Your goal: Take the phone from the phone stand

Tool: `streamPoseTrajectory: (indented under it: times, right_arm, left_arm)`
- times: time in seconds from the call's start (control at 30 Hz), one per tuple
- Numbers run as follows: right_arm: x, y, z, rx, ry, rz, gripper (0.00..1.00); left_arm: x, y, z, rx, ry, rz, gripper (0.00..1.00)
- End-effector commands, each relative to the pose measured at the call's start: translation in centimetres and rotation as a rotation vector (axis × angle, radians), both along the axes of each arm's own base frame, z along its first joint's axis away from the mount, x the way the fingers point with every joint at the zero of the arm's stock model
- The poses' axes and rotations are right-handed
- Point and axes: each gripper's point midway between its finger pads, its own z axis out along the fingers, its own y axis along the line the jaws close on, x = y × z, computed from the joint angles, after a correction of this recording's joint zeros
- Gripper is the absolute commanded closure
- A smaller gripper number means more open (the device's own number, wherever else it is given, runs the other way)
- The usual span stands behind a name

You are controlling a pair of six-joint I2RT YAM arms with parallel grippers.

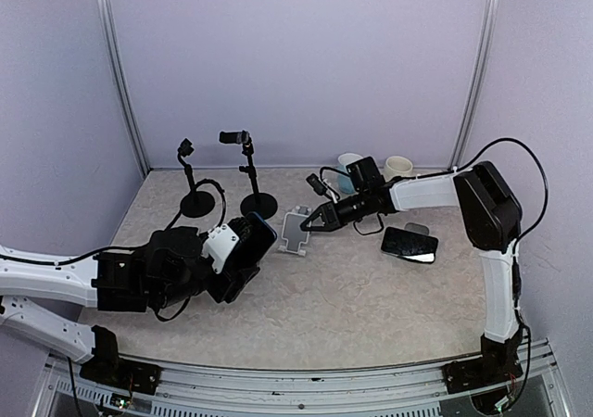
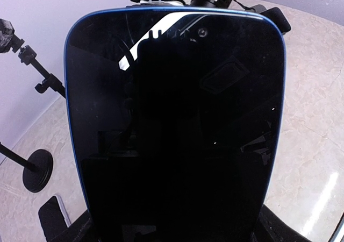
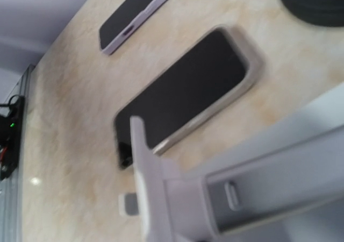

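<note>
Left gripper [image 1: 250, 245] grips the phone [image 2: 174, 123] beside the phone stand [image 1: 296, 233]; right gripper [image 1: 311, 221]: nearly closed.

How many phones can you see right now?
4. One blue-rimmed black phone in the left hand; one glossy black phone flat on the table at right; a grey-cased phone and a lilac-cased phone lying beyond the grey plastic phone stand. The left arm may hide more.
</note>
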Motion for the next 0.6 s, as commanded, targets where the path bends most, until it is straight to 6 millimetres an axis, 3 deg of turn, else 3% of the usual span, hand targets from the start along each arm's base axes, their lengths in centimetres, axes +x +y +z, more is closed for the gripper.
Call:
streamPoseTrajectory:
  times: [0.0,0.27,0.57]
  right_arm:
    - [2.6,0.0,0.7,-0.002,-0.030,0.055,1.00]
    - [9.0,-2.2,-1.2,-0.039,-0.039,-0.020,1.00]
    - [13.1,-2.8,-2.3,-0.041,-0.076,-0.062,1.00]
  left_arm:
    - [0.4,-0.2,2.4,-0.103,-0.034,0.011,0.55]
    - [0.3,-0.1,2.2,-0.120,-0.032,0.011,0.55]
    - [0.5,-0.8,1.8,-0.131,-0.018,0.007,0.55]
